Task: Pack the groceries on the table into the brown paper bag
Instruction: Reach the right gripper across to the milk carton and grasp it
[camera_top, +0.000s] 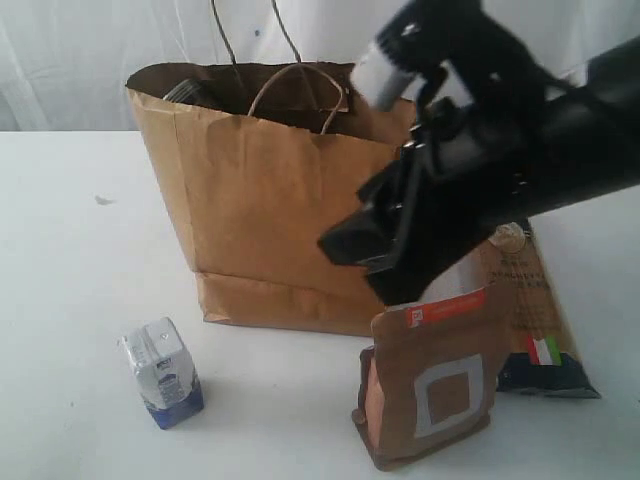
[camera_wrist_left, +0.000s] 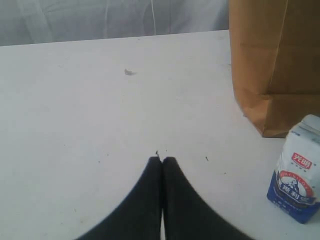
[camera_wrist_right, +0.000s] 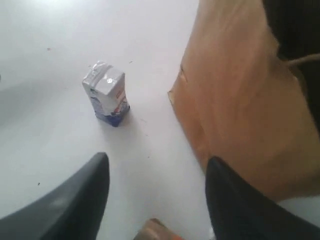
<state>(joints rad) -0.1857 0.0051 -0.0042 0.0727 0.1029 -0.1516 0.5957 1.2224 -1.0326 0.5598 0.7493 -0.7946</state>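
- The right gripper (camera_wrist_right: 159, 160) hangs over the brown pouch (camera_top: 435, 385), jaws apart and empty, probably heading for the small white-and-blue carton.
- The left gripper (camera_wrist_left: 161, 160) is closed on nothing, parked low over the table (camera_top: 60, 300).
- The brown paper bag (camera_top: 270, 200) stands upright mid-table, crinkled, mouth open for loading.

White curtain (camera_top: 70, 60) fills the background, pale, hanging in soft vertical folds with light coming through. In the left wrist view it looks greyer, with one thin bright vertical line running down near the middle.
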